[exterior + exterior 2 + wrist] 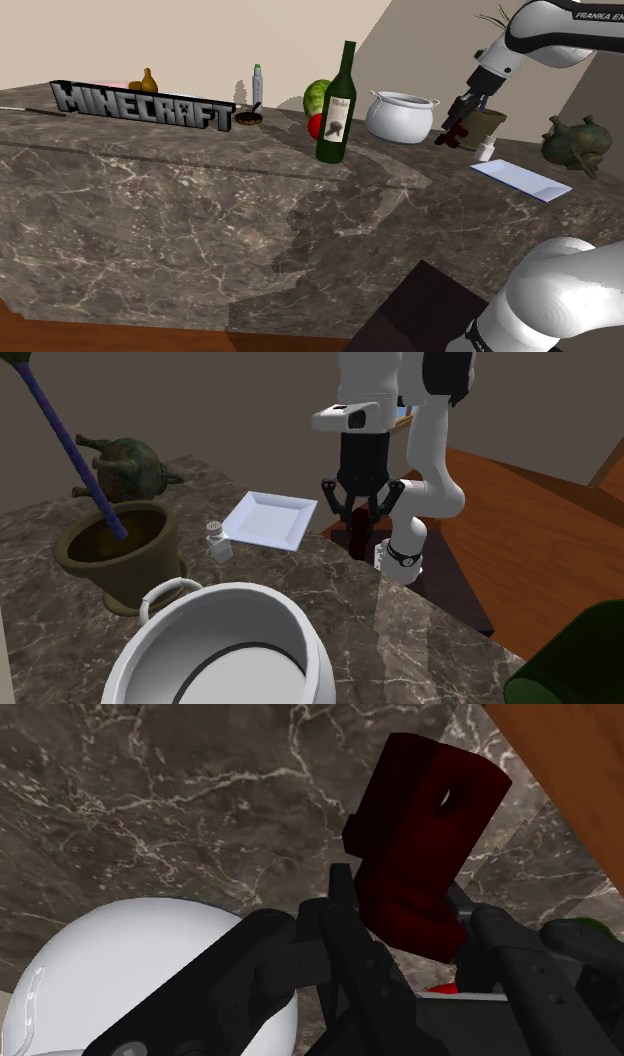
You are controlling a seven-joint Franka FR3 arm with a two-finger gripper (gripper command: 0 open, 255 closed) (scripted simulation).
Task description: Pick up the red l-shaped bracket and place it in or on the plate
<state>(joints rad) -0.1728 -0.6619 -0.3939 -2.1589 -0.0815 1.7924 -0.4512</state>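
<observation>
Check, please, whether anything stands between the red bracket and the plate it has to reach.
Nothing visible does. The tool holds the red bracket in the air beside the white plate. A small white shaker stands at the plate's corner on the side away from the tool, off the path.

bracket look: bracket (420,834) is dark red, L-shaped, with one hole in the long leg
bracket state: clasped between the fingers of the gripper (410,904), lifted off the counter (300,587)
bracket pose: hangs below the fingers, long leg pointing away from the gripper
bracket place: over the counter's edge, near the plate (268,519) but apart from it
plate look: white, square, low raised rim
plate pose: flat on the counter
plate place: by the counter's edge, to the second exterior view's left of the bracket
</observation>
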